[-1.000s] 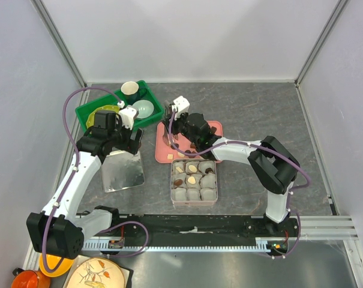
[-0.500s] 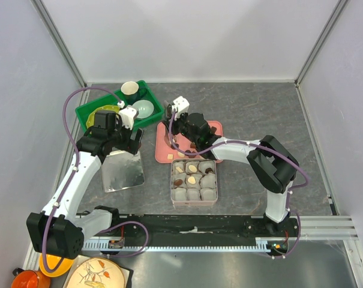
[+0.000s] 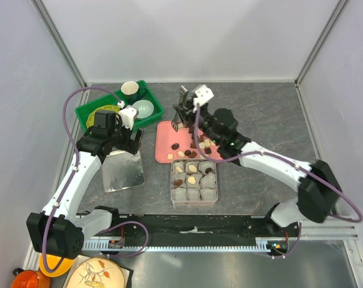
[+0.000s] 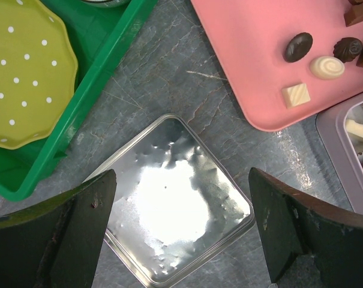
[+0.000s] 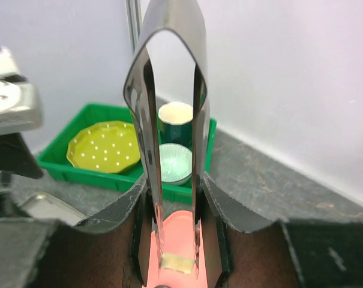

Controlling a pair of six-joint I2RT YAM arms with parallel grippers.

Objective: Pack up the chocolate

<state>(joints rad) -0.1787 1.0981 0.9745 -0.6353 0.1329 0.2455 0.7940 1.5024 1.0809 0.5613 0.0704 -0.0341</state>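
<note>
Loose chocolate (image 3: 193, 145) lies on the pink tray (image 3: 164, 141), centre of the top view. More pieces sit in the grey cups of the tin box (image 3: 172, 186) just below it, showing in the upper two rows.

One cream square piece (image 5: 177, 263) is pinched between the tips of the tongs (image 5: 169, 12), with pink tray behind it. The right gripper (image 5: 178, 231) is part closed, clamped on the tongs, loop end up.

The left gripper (image 4: 181, 222) is spread wide with nothing in it, above the tin lid (image 4: 181, 198), which lies left of the box.

The green bin (image 3: 86, 114) sits upper left, its corner near the tray's upper-left corner. It holds a yellow plate (image 4: 25, 78), a pale bowl (image 5: 174, 163) and a cup (image 5: 176, 114).

In the right wrist view the tong tips end just above the bottom edge of the frame, and the fingers block the sides. In the left wrist view the box and the right-hand pieces are cut off at the frame edge.

The box sits tight against the tray's lower edge. There is bare table (image 3: 265, 120) to the right of both.
</note>
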